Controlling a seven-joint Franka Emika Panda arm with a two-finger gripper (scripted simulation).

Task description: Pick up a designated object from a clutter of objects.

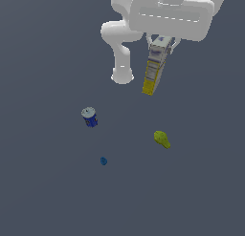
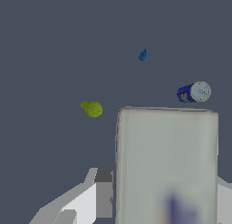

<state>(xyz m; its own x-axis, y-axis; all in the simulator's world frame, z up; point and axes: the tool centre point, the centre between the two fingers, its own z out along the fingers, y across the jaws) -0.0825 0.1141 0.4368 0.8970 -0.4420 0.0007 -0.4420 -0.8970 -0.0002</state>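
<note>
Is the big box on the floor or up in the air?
Up in the air. The hand grips the box, hanging yellow end down.

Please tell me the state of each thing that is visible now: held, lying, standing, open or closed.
carton: held by the claw, lifted, hanging tilted, yellow end down.
claw: closed on the carton.
blue can: on the surface, grey top showing, free.
yellow-green lump: lying on the surface, free.
small blue ball: resting on the surface, free.

white-and-yellow carton (image 1: 154, 68), blue grey-topped can (image 1: 89, 117), yellow-green lump (image 1: 162, 139), blue ball (image 1: 103, 161)
</note>
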